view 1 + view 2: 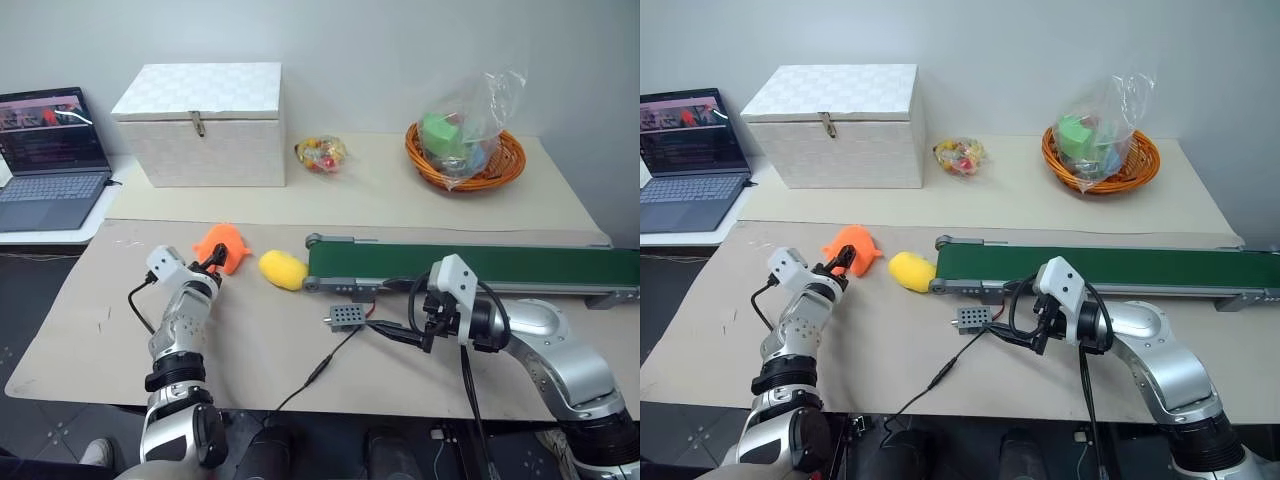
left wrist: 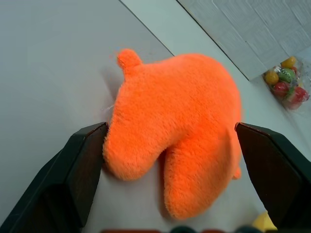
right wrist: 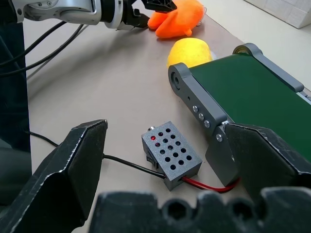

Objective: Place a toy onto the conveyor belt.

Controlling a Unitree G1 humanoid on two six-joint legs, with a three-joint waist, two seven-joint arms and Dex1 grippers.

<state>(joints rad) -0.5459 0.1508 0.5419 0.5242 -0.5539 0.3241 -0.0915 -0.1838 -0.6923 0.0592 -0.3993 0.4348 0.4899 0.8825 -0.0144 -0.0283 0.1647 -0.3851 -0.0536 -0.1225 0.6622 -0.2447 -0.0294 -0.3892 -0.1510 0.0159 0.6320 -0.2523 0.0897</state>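
Worktop [image 1: 250,350]: beige surface carrying the belt, toy, yellow plush and control box; a second, paler surface adjoins it at the far side.
Conveyor belt [image 1: 480,265]: long dark green belt in a grey frame, lying along the right half of the worktop; nothing rests on it.
Box [image 1: 203,123]: white woven chest with a metal latch, lid down, at the far left of the rear surface.
Laptop [image 1: 48,155]: open, screen lit, on a separate white surface at the far left.
Basket [image 1: 465,160]: orange wicker, rear right, holding a clear plastic bag of coloured items.
Right hand [image 1: 428,322]: fingers spread wide, empty, hovering above the worktop near the belt's left end and pointing towards the control box.
Left hand [image 2: 170,160]: fingers wide apart, one on each side of the toy; the wrist view shows one pad at the toy's edge and the other just clear of it.
Toy [image 2: 180,126]: orange plush animal lying on the worktop, left of the belt, between the left hand's fingers.
Yellow plush [image 1: 283,270]: oval, lying between the toy and the belt's left roller, just beside the roller.
Control box [image 3: 171,154]: small grey perforated unit, red light showing, cabled, on the worktop in front of the belt's left end.
Small bag [image 1: 321,153]: clear, with coloured pieces, between box and basket.
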